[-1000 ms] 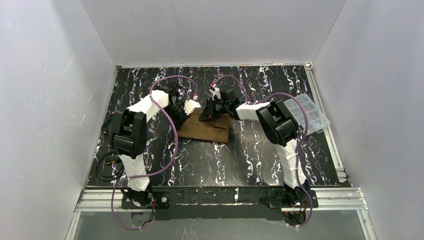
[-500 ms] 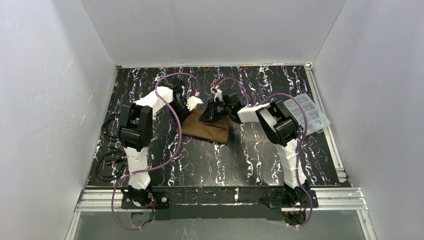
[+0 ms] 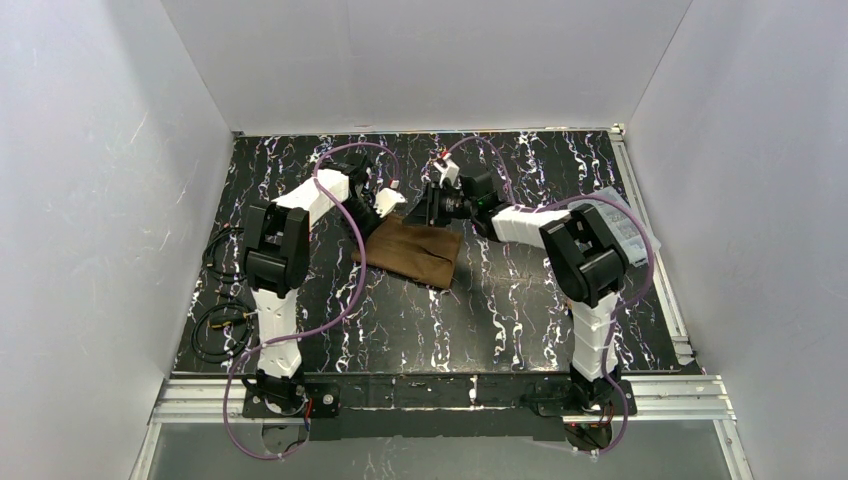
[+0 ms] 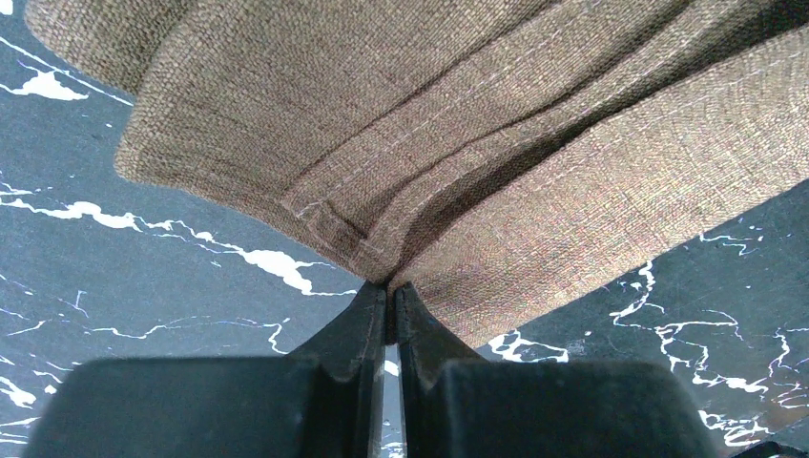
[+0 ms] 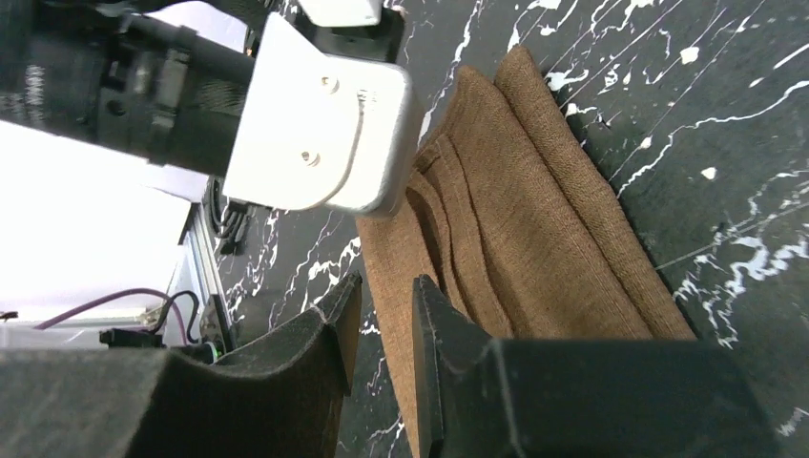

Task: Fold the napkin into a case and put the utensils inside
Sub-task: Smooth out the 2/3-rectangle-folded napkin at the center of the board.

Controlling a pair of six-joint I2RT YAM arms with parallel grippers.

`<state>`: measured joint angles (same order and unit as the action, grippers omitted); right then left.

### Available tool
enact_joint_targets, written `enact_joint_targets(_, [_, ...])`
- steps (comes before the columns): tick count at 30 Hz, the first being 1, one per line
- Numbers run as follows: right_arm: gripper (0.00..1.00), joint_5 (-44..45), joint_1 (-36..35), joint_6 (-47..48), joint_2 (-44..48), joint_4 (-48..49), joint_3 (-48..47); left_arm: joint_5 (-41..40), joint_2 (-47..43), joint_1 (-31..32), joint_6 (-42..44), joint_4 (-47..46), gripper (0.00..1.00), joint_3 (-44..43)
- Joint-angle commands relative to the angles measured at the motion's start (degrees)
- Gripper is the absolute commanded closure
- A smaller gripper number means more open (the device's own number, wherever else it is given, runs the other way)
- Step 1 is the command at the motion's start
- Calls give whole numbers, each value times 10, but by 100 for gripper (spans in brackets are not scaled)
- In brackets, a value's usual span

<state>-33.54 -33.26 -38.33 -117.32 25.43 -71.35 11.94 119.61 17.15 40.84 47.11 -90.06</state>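
The brown napkin [image 3: 408,250] lies folded in layers on the black marbled table, its far edge under both grippers. My left gripper [image 4: 389,286] is shut on the napkin [image 4: 477,143] at a stitched hem corner; in the top view the left gripper [image 3: 385,205] is at the cloth's far left corner. My right gripper [image 5: 386,286] hovers just above the napkin [image 5: 534,239] with its jaws apart and nothing between them. In the top view the right gripper [image 3: 432,205] stands past the cloth's far edge. The utensils are out of view.
A clear plastic compartment box [image 3: 618,225] sits at the table's right edge behind the right arm. Black cables [image 3: 215,325] lie at the left edge. White walls close in three sides. The left gripper's white body [image 5: 324,124] is close in front of the right gripper.
The right gripper opened, let go of the napkin and drew back toward the far side. The napkin now lies flatter. The left gripper shifted slightly back, still pinching the cloth.
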Motion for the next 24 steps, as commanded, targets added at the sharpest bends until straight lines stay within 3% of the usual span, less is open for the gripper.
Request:
enact_joint_targets(1, [65, -28, 14, 34, 38, -17, 26, 7, -7, 1, -1, -1, 100, -2])
enact_joint_targets(8, [69, -91, 5, 45, 83, 6, 102, 3, -3, 1, -4, 3, 100, -7])
enact_joint_targets(16, [72, -78, -9, 20, 144, 69, 212, -2, -3, 1, -4, -1, 100, -2])
enact_joint_targets(21, [72, -61, -11, 27, 124, 64, 202, -6, 0, 2, -3, -2, 100, -2])
enact_joint_targets(24, [72, -31, -16, 71, 109, -3, 164, -7, 2, 1, -6, -5, 100, -2])
